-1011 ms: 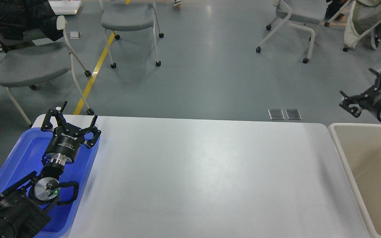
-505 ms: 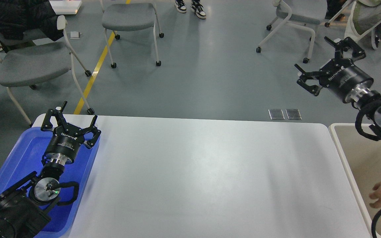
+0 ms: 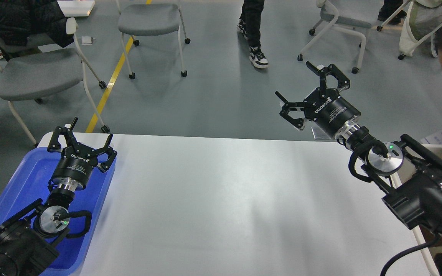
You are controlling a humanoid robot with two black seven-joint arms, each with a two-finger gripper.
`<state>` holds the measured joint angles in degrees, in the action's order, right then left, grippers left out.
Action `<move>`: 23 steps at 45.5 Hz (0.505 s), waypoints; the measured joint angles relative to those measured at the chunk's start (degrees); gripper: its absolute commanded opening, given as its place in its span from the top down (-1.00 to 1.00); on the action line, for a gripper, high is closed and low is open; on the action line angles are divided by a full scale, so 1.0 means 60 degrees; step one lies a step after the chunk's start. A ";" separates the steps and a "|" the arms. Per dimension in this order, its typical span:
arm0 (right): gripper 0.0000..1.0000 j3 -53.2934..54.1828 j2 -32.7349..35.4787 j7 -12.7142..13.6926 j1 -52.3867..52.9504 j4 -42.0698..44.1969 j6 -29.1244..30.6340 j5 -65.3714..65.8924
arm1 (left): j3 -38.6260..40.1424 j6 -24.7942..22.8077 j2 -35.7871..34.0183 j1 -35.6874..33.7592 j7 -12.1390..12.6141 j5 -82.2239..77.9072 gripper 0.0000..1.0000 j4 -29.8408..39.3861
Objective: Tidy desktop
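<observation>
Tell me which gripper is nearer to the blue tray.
Left. The left gripper hangs open over the blue tray's far right corner; the right gripper, also open, is across the desktop.

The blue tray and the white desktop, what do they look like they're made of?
The blue tray looks like moulded plastic: one even saturated colour, rounded raised rim, soft sheen. The desktop looks like a smooth laminate or plastic-coated board, slightly glossy, since it carries blurred light streaks and has rounded corners. What lies under its surface cannot be seen.
</observation>
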<state>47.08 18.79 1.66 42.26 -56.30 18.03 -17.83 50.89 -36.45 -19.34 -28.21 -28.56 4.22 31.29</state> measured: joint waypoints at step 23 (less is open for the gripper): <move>-1.00 0.0018 -0.0747 -0.0023 -0.1144 0.0979 0.0393 0.0012 | 0.0000 -0.0004 0.0000 0.0000 0.0000 0.0001 -1.00 0.0001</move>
<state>47.18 14.31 1.52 35.39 -50.43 20.38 -17.76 50.89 -36.47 -19.34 -28.21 -28.56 4.22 31.29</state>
